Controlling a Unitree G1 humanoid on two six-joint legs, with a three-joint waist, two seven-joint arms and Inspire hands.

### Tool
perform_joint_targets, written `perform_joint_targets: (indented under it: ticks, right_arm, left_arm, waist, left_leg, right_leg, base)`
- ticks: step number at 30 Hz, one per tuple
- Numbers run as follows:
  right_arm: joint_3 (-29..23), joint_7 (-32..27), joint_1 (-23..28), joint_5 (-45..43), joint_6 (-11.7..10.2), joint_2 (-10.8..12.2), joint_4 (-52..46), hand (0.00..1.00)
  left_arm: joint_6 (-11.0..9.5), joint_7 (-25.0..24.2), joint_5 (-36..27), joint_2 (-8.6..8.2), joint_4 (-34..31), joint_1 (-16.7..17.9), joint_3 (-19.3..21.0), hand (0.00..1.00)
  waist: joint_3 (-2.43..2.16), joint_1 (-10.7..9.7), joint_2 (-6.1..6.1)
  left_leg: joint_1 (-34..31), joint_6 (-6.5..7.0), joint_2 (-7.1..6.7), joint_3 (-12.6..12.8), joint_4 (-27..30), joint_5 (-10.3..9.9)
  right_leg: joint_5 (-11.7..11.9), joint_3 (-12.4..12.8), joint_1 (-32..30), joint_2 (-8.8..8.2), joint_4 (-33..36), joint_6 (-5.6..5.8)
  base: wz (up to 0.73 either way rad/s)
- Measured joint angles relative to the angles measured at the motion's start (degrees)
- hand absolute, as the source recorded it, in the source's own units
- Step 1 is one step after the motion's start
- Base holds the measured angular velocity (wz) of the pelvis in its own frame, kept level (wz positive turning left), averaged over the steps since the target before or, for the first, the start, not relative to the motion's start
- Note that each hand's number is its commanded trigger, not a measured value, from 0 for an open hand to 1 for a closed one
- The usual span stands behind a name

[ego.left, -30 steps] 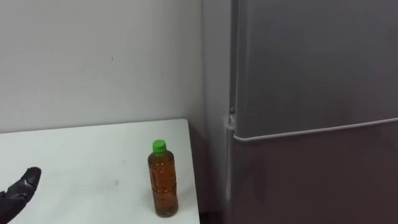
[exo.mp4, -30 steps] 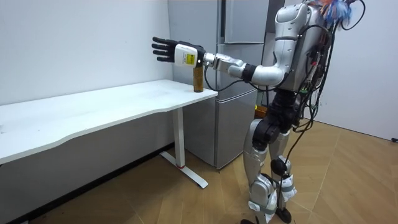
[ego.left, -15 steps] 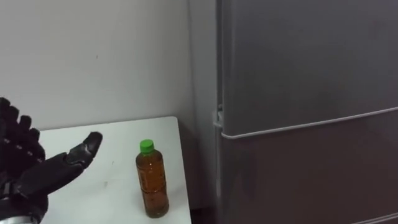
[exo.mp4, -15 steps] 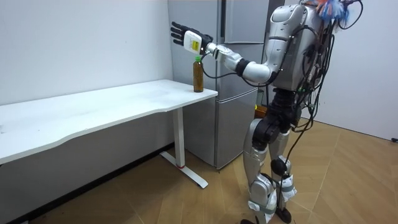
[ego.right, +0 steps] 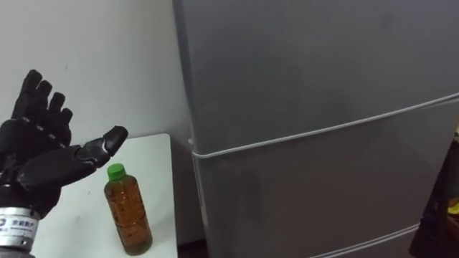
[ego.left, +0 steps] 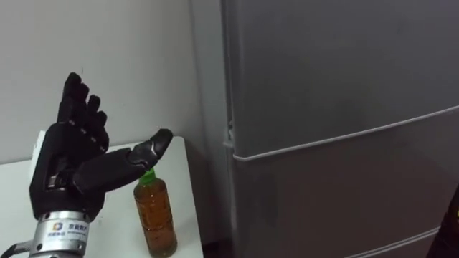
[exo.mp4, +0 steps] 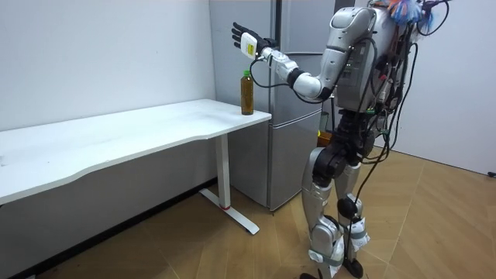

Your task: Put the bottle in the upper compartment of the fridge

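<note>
While hovering black left hand (ego.left: 68, 168), splayed and empty, above amber green-capped plastic bottle (ego.left: 156, 222), leaves it standing on white table (exo.mp4: 116, 136).

one bottle (ego.left: 154, 218), one white table (exo.mp4: 116, 133), one fridge (ego.left: 337, 107), one raised hand (ego.left: 68, 168).
</note>
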Motion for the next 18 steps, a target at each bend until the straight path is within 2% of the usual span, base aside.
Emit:
perform_joint_targets:
  ticks: [4, 10, 14, 18]
  right_arm:
    - [0.0, -0.2, -0.6, -0.2, 0.3, 0.0, 0.2, 0.00]
    - [0.0, -0.2, -0.7, 0.2, 1.0, 0.0, 0.0, 0.00]
    - [-0.2, -0.2, -0.8, 0.3, 0.9, -0.3, -0.4, 0.00]
    - [-0.4, -0.2, -1.1, 0.4, 1.1, -0.7, -0.4, 0.00]
  left_arm:
    - [2.1, -2.2, 0.0, 0.04, 0.3, -1.1, -1.2, 0.00]
    - [3.1, -3.3, 0.0, 0.89, 0.4, -3.7, -1.5, 0.00]
    - [3.4, -5.4, -0.1, 0.88, 0.9, -5.3, -2.0, 0.00]
    - [4.5, -6.9, 0.0, 0.92, 0.9, -6.6, -2.1, 0.00]
  waist:
    - [0.19, -0.6, -0.03]
    - [0.39, -1.3, 0.15]
    - [0.79, -1.7, 1.22]
    - [0.72, -1.7, 1.93]
  left_leg:
    - [0.1, 0.00, 0.01, 0.0, 0.0, 0.0]
    - [0.0, 0.00, 0.00, 0.1, 0.0, 0.0]
    - [0.0, 0.01, 0.00, 0.5, -0.1, 0.0]
    - [-0.2, 0.01, 0.01, 1.0, -0.1, 0.0]
  right_leg:
    - [0.0, 0.1, -0.1, 0.01, 0.1, -0.01]
    - [0.0, 0.2, -0.3, 0.01, -0.1, 0.05]
    - [0.1, 0.5, -0.4, 0.02, -0.1, 0.10]
    - [0.2, 0.6, -0.7, 0.03, 0.0, 0.11]
  base:
    - [0.00]
    - [0.00]
    - [-0.03]
    - [-0.06]
